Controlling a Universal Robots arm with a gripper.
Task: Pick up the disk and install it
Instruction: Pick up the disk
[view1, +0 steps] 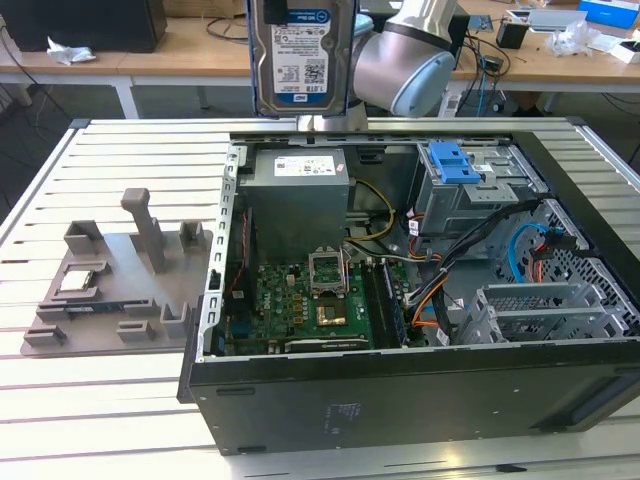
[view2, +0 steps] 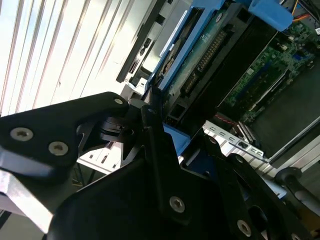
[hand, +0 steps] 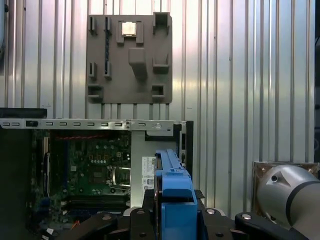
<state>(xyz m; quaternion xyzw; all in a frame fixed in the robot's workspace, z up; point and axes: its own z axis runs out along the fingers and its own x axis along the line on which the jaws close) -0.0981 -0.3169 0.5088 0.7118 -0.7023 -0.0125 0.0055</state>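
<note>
The flat silver hard drive (view1: 303, 55) with a white-and-blue barcode label hangs upright in the air above the far edge of the open black computer case (view1: 400, 400). Its top is cut off at the exterior view's upper border, and the silver-grey robot arm (view1: 405, 60) shows only partly behind it. In the first wrist view the black gripper (hand: 173, 200) is clamped narrow on the hard drive's blue plastic carrier rail, with one finger (hand: 148, 202) on each side, though the pads themselves are hard to make out. In the second wrist view the gripper's black linkage covers the hard drive's near end, leaving its dark circuit-board underside in sight. Inside the case, a grey power-supply box (view1: 297, 195) with a white sticker sits at the far side. A green motherboard (view1: 310, 300) lies nearer, and a grey metal drive cage topped by a blue plastic latch (view1: 450, 160) stands toward the exterior view's right. On the white slatted table (view1: 100, 420), to the exterior view's left of the case, lies a grey moulded fixture plate (view1: 110, 300) holding a small square chip (view1: 80, 282).
</note>
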